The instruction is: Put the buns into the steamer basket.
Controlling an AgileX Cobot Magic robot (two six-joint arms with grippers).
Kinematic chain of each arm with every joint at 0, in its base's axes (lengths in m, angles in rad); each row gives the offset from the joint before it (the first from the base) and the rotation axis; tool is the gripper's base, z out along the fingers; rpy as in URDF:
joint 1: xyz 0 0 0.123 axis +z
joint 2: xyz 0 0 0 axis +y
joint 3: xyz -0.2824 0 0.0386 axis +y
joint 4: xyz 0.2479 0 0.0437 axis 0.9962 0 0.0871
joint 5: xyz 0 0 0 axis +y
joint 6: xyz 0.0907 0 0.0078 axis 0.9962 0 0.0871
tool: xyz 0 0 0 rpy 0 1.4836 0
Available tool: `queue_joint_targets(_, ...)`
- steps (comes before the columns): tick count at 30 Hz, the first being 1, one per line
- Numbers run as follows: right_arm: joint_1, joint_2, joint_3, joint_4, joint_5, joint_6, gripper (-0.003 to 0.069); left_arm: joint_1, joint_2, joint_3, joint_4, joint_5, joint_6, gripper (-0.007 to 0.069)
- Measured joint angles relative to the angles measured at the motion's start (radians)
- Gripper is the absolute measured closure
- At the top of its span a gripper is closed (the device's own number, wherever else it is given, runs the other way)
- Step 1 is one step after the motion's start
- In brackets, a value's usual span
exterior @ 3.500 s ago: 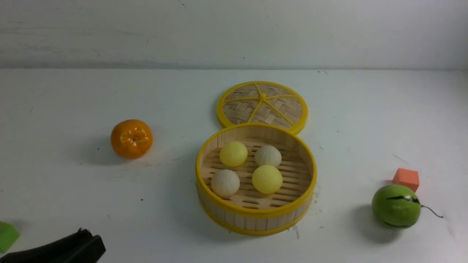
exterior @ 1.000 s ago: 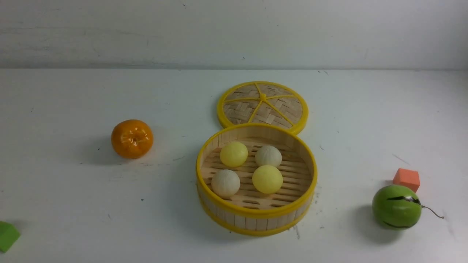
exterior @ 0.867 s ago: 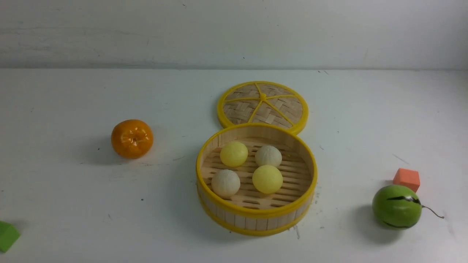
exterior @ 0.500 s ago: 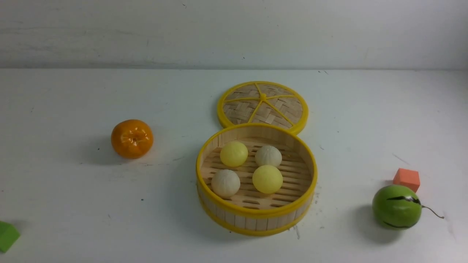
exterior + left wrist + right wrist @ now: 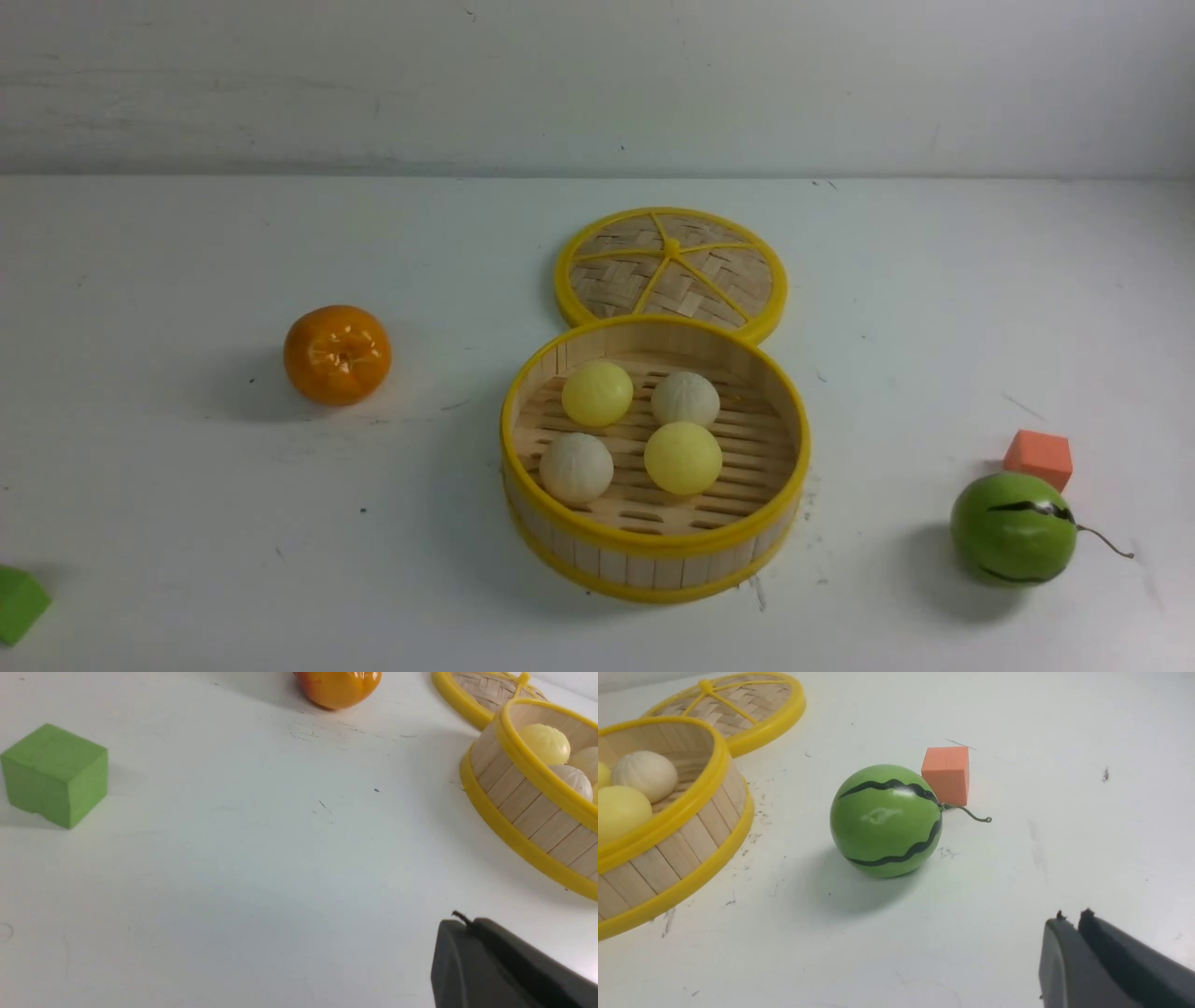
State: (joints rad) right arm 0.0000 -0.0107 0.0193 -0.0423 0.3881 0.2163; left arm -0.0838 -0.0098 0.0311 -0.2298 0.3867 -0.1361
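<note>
The steamer basket [image 5: 653,551] stands mid-table, a round bamboo tray with yellow rims. Inside lie two pale yellow buns [image 5: 597,393] [image 5: 682,457] and two off-white buns [image 5: 684,399] [image 5: 576,467]. The basket [image 5: 528,812] also shows in the left wrist view with buns [image 5: 544,744] in it. In the right wrist view the basket [image 5: 691,840] holds an off-white bun [image 5: 644,774]. Neither arm shows in the front view. My left gripper [image 5: 467,926] is shut and empty above bare table. My right gripper [image 5: 1071,921] is shut, empty, away from the basket.
A woven lid [image 5: 670,271] with yellow spokes lies just behind the basket. An orange [image 5: 336,354] sits to the left, a green cube [image 5: 19,602] at the near left edge. A green striped ball [image 5: 1012,527] and an orange cube [image 5: 1037,456] sit to the right.
The left arm's dark tip, seen at the lower left of the front view 3.5 s ago, has left that view. Over the last second nothing on the table has moved.
</note>
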Motion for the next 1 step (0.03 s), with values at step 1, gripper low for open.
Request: queue_joint_targets(1,0.000,0.000,0.000,0.000,0.000,0.000,0.0619,0.000,0.000,0.000,0.000,0.000,0.000,0.0636)
